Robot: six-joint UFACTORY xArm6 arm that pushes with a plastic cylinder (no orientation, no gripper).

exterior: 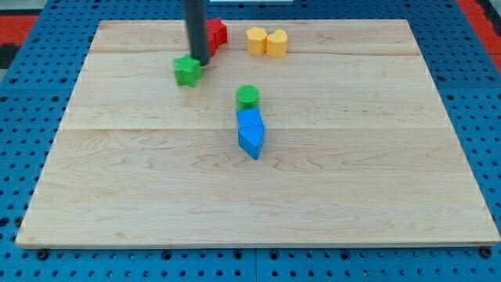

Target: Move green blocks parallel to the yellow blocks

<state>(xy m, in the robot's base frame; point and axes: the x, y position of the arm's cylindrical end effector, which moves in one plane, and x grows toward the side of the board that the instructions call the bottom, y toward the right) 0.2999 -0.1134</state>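
Observation:
My tip (200, 61) rests on the board at the view's top, touching the upper right edge of the green star block (186, 70). The green cylinder (247, 96) stands near the board's middle, right of and below the star. Two yellow blocks sit side by side at the top: a yellow hexagon-like block (256, 39) and a yellow rounded block (276, 42). The rod hides part of the red blocks (216, 34) behind it.
Two blue blocks (250, 132) lie stacked end to end just below the green cylinder, touching it. The wooden board (376, 172) lies on a blue perforated table, its edges visible all round.

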